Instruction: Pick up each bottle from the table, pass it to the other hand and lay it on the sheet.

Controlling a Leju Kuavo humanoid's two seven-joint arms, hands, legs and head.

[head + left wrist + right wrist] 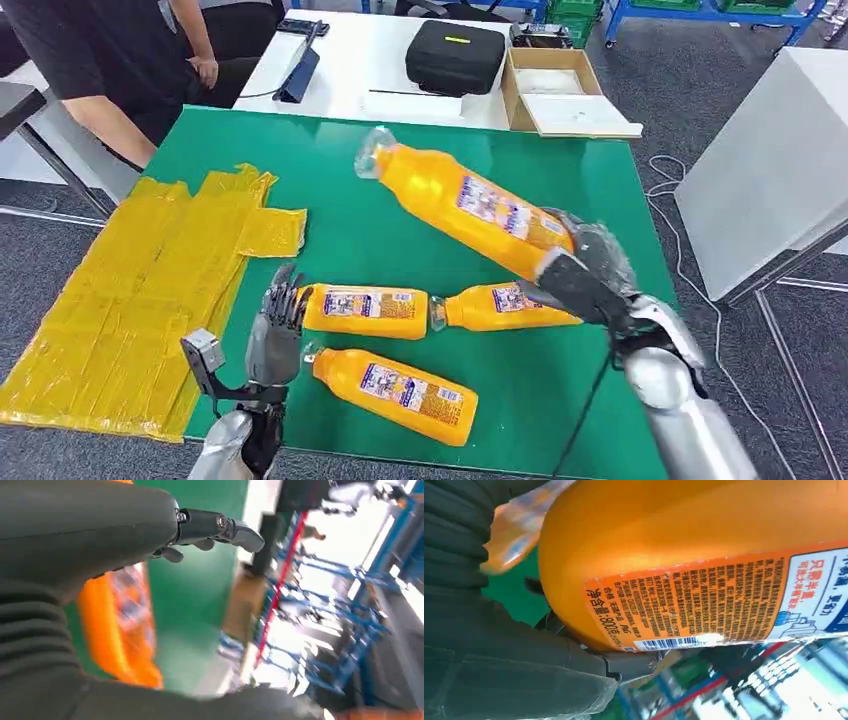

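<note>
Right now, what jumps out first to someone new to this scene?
The right hand holds a large orange plastic bottle with a clear cap raised at a slant over the green table. Three more orange bottles lie flat near the table's front edge, next to the raised, empty left hand. A crinkled yellow plastic sheet drapes over the table's left side.

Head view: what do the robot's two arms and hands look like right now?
Both arms are silver metal tubes with rounded joints. The left hand has a grey palm and dark segmented fingers, with a small grey block bracketed at its wrist. The right hand is dark grey under a clear plastic wrap; a thin black cable hangs beside its forearm.
</note>
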